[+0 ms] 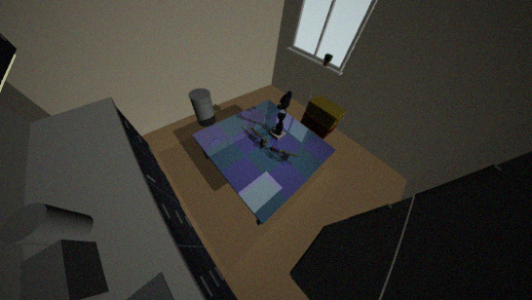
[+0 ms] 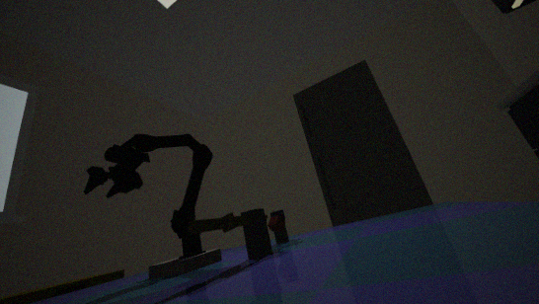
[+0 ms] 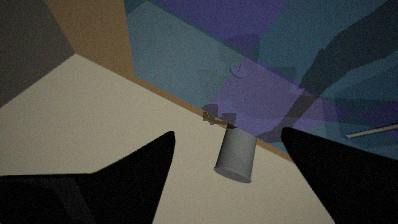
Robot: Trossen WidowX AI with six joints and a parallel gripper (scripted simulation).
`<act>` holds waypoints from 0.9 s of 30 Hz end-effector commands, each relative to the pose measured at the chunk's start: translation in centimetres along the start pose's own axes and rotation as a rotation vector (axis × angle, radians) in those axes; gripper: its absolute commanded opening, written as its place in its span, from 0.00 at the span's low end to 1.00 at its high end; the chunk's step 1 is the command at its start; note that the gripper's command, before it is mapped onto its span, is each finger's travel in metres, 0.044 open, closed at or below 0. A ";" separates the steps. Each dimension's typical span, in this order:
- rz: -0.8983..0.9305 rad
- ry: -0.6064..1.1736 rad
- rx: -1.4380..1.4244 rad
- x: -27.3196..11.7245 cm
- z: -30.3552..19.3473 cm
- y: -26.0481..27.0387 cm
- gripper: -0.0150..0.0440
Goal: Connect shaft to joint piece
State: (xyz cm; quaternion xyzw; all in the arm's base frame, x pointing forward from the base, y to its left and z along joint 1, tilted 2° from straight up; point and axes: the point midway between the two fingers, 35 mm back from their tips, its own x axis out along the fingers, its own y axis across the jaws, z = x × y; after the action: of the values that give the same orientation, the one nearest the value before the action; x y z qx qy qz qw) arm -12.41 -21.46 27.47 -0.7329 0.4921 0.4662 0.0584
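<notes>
A yellow shaft [image 1: 257,134] [image 2: 209,225] runs to a dark block [image 2: 257,236]. A small red piece [image 1: 273,148] [image 2: 272,223], apparently the joint piece, sits between the blocks, by a second dark block [image 2: 280,232]. Another yellow shaft [image 1: 288,155] extends on the other side of the red piece. The opening and hinge angle are too small and dark to tell. In the wrist view only a pale rod end [image 3: 372,132] shows at the right edge. My gripper [image 2: 97,193] [image 3: 226,134] is open and empty, high up and well away from the shafts and joint piece.
The arm's pale base [image 1: 278,135] [image 2: 185,265] stands on the patchwork table [image 1: 244,168] [image 2: 395,247] near the shafts. A grey bin [image 1: 202,107] [image 3: 236,155] stands on the floor beyond the table. A yellow box [image 1: 323,113] stands beyond another edge.
</notes>
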 end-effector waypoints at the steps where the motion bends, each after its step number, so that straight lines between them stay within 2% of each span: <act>1: 0.000 0.000 0.000 0.0 0.0 0.0 0.98; 2: 0.000 0.000 0.000 0.0 0.0 0.0 1.00; 14: -0.092 0.030 -0.241 2.6 -3.4 -2.3 1.00; 27: -0.278 0.107 -0.599 5.4 -8.2 -7.2 1.00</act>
State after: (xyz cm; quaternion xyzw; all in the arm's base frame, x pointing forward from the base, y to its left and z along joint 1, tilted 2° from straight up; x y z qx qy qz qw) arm -2.75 -25.52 25.72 -0.7965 0.2689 0.5323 -0.0997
